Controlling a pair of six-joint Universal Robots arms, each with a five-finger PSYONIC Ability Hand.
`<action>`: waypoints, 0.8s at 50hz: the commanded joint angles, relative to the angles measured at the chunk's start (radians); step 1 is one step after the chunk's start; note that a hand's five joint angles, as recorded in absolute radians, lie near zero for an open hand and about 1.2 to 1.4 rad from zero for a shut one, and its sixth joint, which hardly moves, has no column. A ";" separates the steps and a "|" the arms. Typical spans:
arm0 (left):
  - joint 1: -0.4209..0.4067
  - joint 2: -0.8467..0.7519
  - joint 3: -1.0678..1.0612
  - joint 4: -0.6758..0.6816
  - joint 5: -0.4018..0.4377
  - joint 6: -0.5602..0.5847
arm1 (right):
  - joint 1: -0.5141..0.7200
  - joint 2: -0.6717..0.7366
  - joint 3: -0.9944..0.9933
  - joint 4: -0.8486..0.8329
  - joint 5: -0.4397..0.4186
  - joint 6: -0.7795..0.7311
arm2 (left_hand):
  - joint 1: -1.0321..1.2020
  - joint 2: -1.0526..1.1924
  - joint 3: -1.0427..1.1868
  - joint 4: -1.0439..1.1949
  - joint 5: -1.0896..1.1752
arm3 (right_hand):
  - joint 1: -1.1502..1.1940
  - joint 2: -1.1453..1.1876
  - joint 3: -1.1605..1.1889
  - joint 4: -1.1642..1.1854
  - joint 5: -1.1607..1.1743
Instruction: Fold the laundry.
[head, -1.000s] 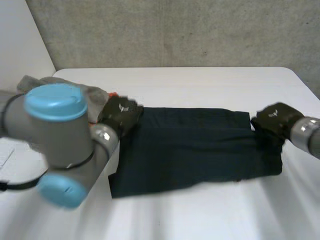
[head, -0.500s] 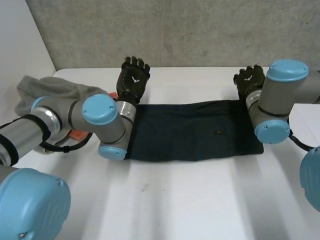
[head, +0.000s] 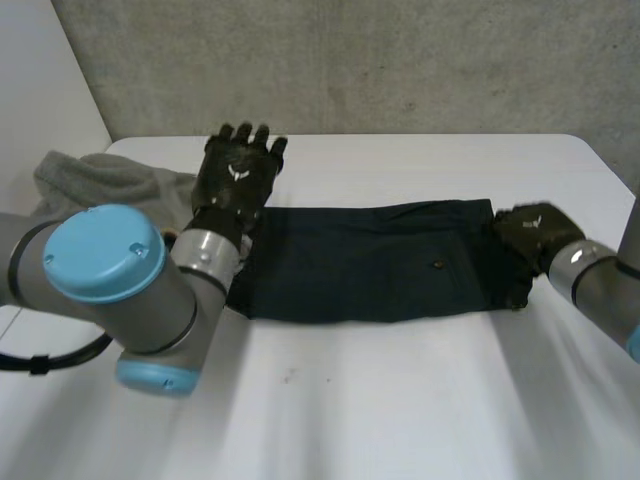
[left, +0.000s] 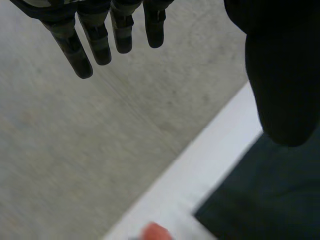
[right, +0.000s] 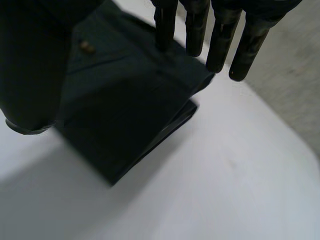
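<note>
One dark garment (head: 365, 265), folded to a long strip, flat across the middle of the table (head: 400, 400). One small button (head: 437, 265) on its top layer, right of centre.

At the strip's far left corner, the left hand (head: 235, 175), raised, fingers straight and spread, gripping nothing. At the strip's right end, the right hand (head: 528, 228), low over the cloth, fingers straight, nothing pinched; touching the cloth or not, cannot tell.

Further out, one grey cloth (head: 100, 180) heaped at the table's far left, near the garment's left end and partly hidden by the left arm (head: 110, 280). Concrete wall (head: 350, 60) behind the table.

From the left wrist: fingers (left: 100, 40) straight against the wall, thumb (left: 282, 75) well apart from them, a garment corner (left: 270, 205) below the thumb, and a small orange-red thing (left: 155, 232) near that corner, too blurred to name.

From the right wrist: fingers (right: 195, 30) straight above the garment's end (right: 125, 110), stacked layers plain at that end's edge, the button (right: 86, 46) close beside the thumb (right: 30, 75).
</note>
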 joint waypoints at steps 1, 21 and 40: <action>-0.001 0.017 -0.055 -0.094 0.005 -0.102 | -0.036 0.076 0.072 -0.136 -0.051 -0.002 | -0.013 -0.026 -0.034 -0.027 -0.045 | 0.254 0.194 0.193 0.202 0.186; 0.010 0.041 -0.064 -0.100 0.005 -0.102 | -0.148 0.091 0.048 -0.205 -0.057 -0.054 | -0.013 -0.026 -0.034 -0.027 -0.045 | 1.187 1.127 1.126 1.135 1.119; 0.010 0.107 -0.117 -0.103 0.005 -0.119 | -0.179 0.034 0.075 -0.131 -0.310 0.038 | -0.013 -0.026 -0.034 -0.027 -0.045 | 0.351 0.292 0.290 0.299 0.283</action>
